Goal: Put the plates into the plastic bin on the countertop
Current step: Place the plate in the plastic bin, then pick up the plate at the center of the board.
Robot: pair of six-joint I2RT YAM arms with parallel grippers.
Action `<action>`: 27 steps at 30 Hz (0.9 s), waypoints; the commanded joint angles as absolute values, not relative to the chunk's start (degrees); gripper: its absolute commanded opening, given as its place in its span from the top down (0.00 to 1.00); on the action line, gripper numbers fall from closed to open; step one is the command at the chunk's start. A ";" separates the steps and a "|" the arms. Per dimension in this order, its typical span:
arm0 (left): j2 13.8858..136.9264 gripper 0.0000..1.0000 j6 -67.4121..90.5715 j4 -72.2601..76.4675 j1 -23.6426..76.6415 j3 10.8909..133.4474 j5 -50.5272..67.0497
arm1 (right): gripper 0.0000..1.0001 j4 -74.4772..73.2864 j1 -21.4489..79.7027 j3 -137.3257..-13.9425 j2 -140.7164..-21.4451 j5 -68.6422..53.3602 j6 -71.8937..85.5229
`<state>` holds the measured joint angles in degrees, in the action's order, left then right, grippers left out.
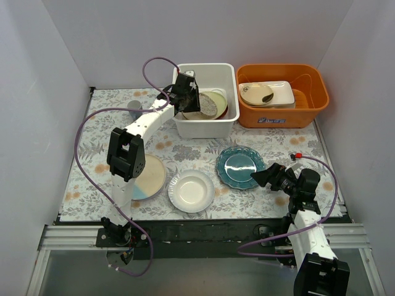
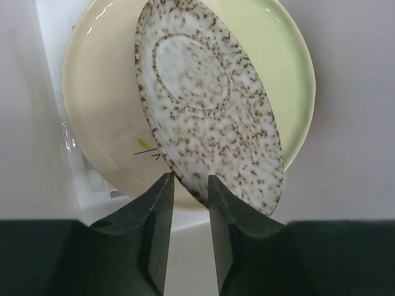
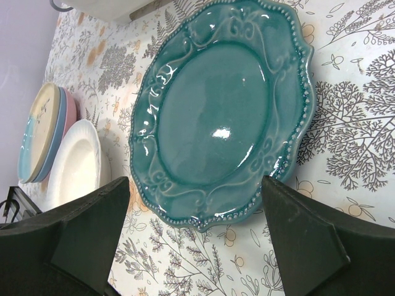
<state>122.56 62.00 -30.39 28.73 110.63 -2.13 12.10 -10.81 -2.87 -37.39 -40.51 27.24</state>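
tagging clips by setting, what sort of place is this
Probably a robot test booth staged as a kitchen counter: white panel walls box in a fern-print countertop, two arms sit on a metal rail.

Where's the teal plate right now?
In the top view the teal plate lies flat on the countertop, right of centre, ahead of the open right gripper, with the white plate to its left and the plastic bin beyond.

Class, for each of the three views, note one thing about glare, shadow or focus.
Top external: even, soft light, no hard shadows on the countertop. Left wrist: speckled plate sharp, glare streaks on the cream plate rim behind it. Right wrist: a bright glare spot on the teal plate; the near fingers nearly black.
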 commanded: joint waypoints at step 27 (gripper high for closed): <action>110.57 0.15 63.63 -26.37 29.00 106.08 4.39 | 0.10 8.87 -10.72 -1.94 -38.93 -33.40 29.79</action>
<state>117.45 63.29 -28.25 28.84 107.04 2.24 5.76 -10.81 -2.90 -37.67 -33.17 28.32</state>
